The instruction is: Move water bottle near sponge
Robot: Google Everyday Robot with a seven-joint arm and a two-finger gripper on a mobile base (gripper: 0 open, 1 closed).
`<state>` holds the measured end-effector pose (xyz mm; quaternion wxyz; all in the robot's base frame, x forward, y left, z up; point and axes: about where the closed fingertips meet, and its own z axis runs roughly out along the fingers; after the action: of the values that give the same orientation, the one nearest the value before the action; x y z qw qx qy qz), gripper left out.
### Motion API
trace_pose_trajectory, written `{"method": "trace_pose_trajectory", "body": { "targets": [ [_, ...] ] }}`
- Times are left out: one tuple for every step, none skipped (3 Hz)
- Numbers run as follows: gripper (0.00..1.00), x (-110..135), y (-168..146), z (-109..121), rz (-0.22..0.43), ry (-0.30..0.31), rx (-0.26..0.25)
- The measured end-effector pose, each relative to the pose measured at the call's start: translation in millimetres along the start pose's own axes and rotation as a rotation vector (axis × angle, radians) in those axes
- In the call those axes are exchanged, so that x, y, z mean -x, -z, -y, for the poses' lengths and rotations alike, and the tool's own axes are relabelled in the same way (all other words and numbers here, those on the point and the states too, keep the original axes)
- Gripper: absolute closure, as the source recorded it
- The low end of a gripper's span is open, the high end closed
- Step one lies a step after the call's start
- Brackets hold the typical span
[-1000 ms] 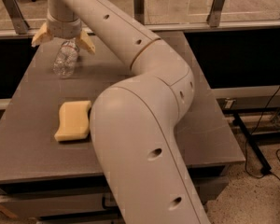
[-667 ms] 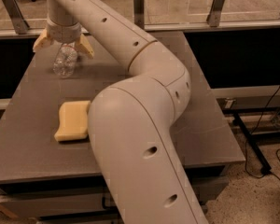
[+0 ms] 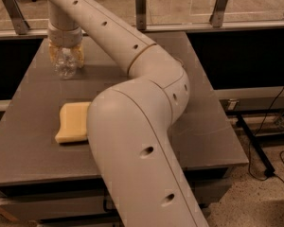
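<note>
The water bottle (image 3: 65,67) is small, clear and crinkled. It lies on its side on the grey table (image 3: 33,164) at the far left. My gripper (image 3: 66,56) comes down on it from above, with a cream finger on each side of the bottle's upper part, not yet shut on it. The sponge (image 3: 74,122), a pale yellow foam block, lies flat nearer the front, a short way from the bottle. Its right end is hidden behind my arm.
My thick cream arm (image 3: 132,126) crosses the middle of the view and hides much of the table. A railing with metal posts (image 3: 141,8) runs behind the table. Cables (image 3: 270,141) lie on the floor to the right.
The gripper's fingers were spread wide on either side of the bottle's top. They have since dropped lower and are closing in on the bottle. The bottle and sponge have not moved.
</note>
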<state>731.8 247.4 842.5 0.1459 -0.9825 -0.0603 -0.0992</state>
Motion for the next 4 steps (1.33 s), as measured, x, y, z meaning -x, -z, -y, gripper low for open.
{"method": "trace_pose_trajectory", "body": {
  "targets": [
    [0.7,2,1,-2,0.018,0.002,0.005],
    [0.92,7,21,-11,0.018,-0.01,0.007],
    [1.0,26,40,-20,0.03,-0.061,-0.026],
    [1.0,59,42,-24,0.062,-0.112,-0.041]
  ]
}}
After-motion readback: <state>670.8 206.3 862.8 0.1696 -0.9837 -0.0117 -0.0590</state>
